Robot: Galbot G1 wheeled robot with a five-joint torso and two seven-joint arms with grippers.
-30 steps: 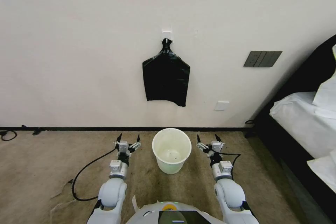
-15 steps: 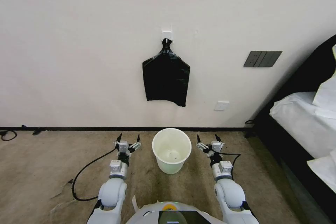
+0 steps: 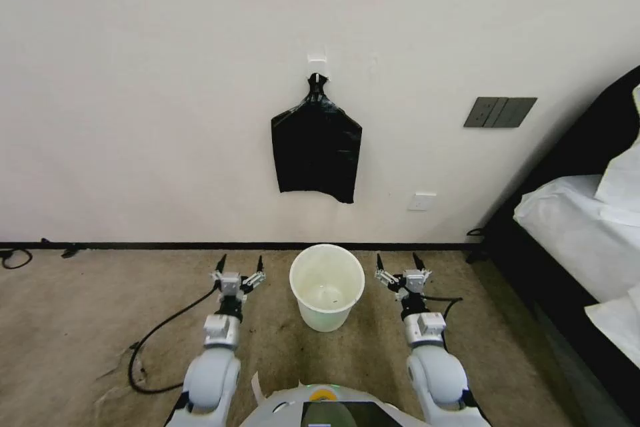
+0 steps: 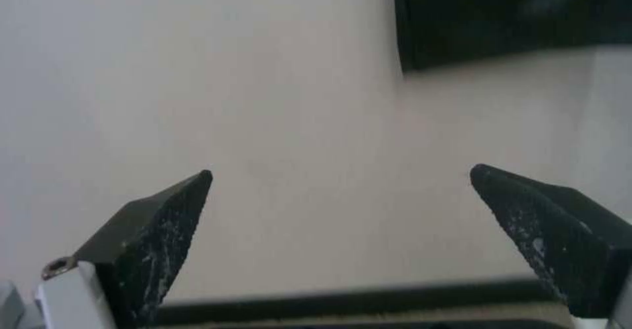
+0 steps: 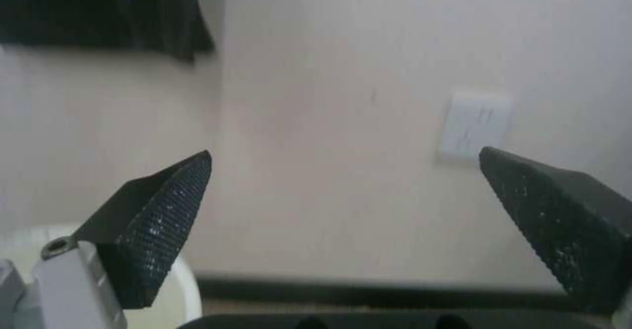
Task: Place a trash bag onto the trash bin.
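A black bag (image 3: 317, 147) hangs from a wall hook (image 3: 317, 65) above the cream bin (image 3: 327, 287), which stands on the carpet (image 3: 80, 320) by the wall. The left gripper (image 3: 240, 264) and right gripper (image 3: 398, 262) flank the bin, jaws spread wide and holding nothing.

Carpet (image 3: 73, 320) bears the trash bin (image 3: 327, 288) and cable (image 3: 163, 327).

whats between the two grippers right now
The trash bin stands on the carpet between the left gripper and the right gripper, touching neither, as the head view shows. Both grippers are open and hold nothing.
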